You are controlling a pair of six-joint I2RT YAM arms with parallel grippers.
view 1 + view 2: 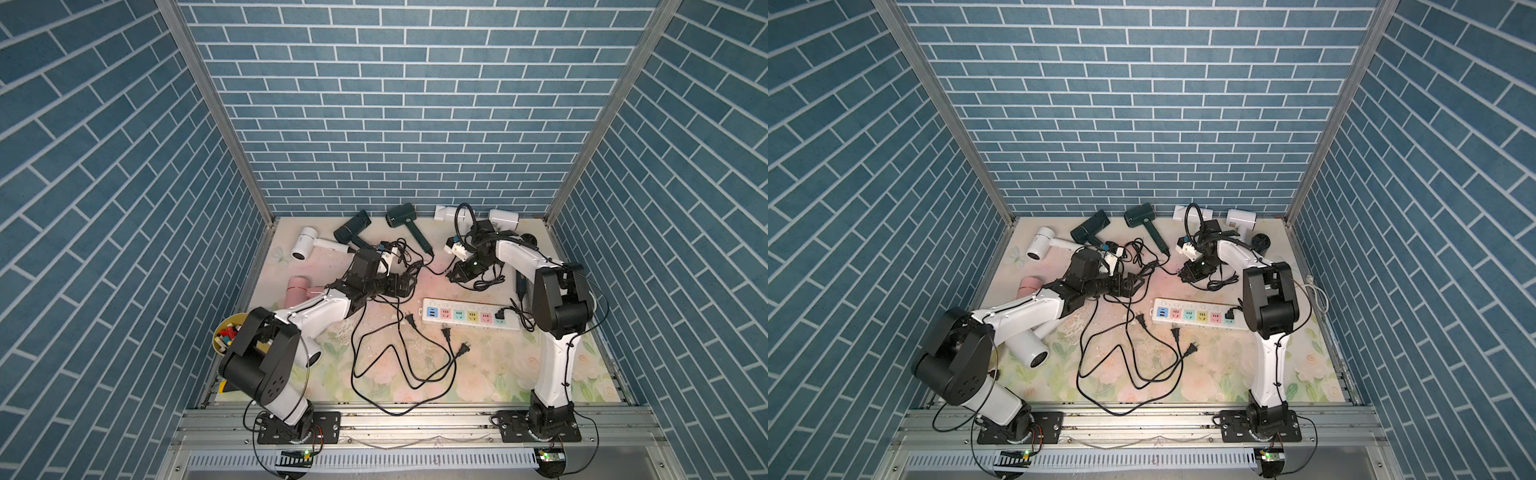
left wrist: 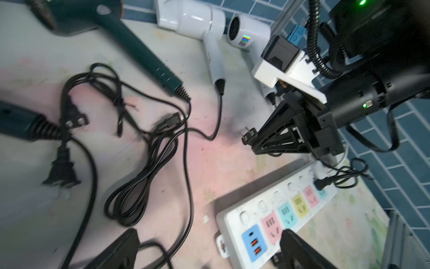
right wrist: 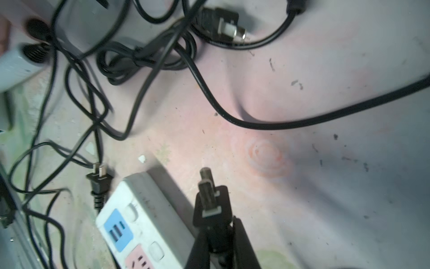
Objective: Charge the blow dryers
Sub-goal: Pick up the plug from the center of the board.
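Several blow dryers lie along the back of the mat: white (image 1: 306,245), dark (image 1: 353,226), dark green (image 1: 401,216) and two white (image 1: 446,212) (image 1: 503,218). A pink one (image 1: 297,289) and another white one (image 1: 1030,345) lie by my left arm. My right gripper (image 3: 215,233) is shut on a black plug (image 3: 211,207), prongs forward, just off the blue end of the power strip (image 3: 139,200). It hangs over the mat (image 1: 453,274) behind the strip (image 1: 469,328). My left gripper (image 2: 207,251) is open over tangled cords, holding nothing.
One plug (image 1: 500,318) sits in the strip's rightmost socket. Three loose plugs (image 1: 410,320) (image 1: 446,332) (image 1: 463,349) and looping black cords cover the mat's middle. A yellow bowl of toy bricks (image 1: 224,336) stands at the left edge. A dark round object (image 1: 1260,241) lies back right.
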